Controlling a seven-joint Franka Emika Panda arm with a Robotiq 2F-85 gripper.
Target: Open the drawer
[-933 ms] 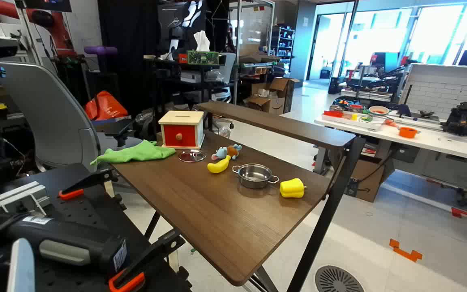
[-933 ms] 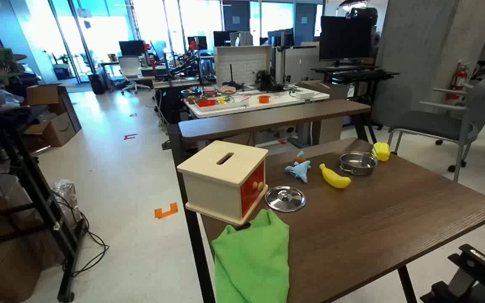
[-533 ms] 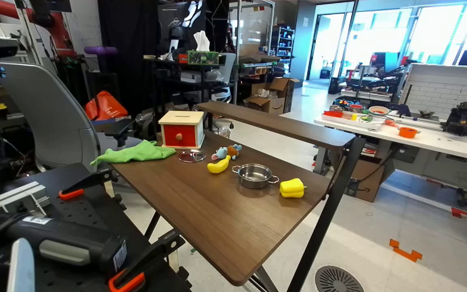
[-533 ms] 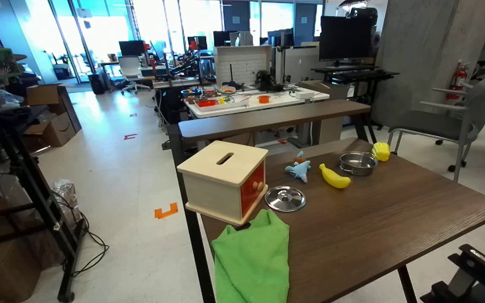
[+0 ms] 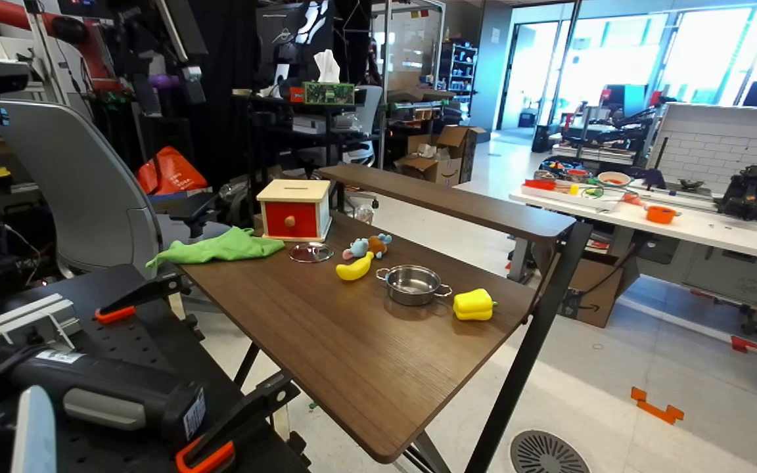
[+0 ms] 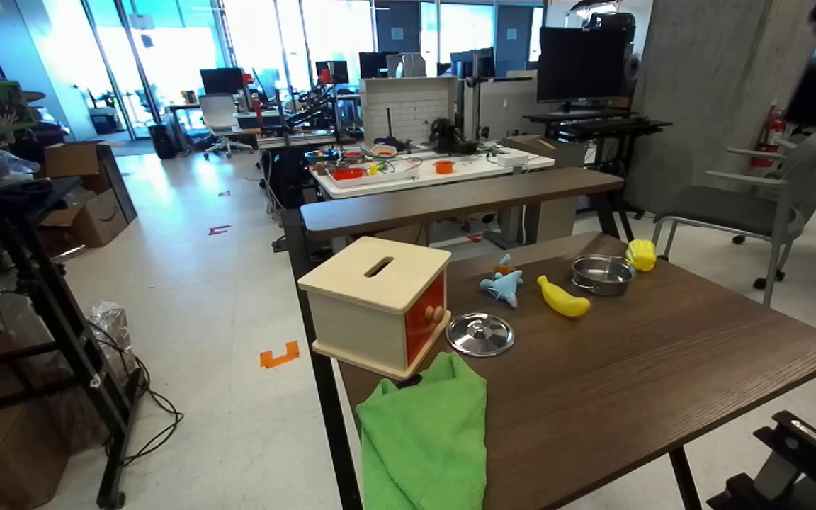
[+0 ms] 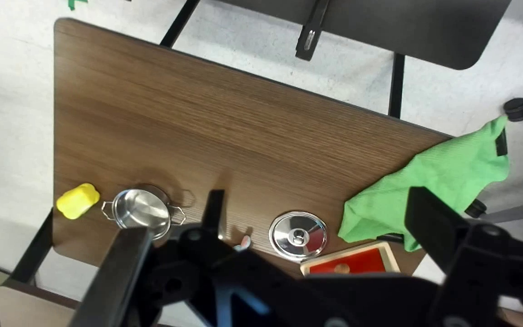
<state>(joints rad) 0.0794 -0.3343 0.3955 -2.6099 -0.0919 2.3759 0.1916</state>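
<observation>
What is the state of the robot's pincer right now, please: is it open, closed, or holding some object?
Pincer: open, spread wide in the wrist view, holding nothing.

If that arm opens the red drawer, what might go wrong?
The lid lies partly in front of the drawer, which may shove it while sliding out. The knob is small and round, so the gripper might slip off it. The cloth lies near the drawer's front and could get caught in the gripper.
</observation>
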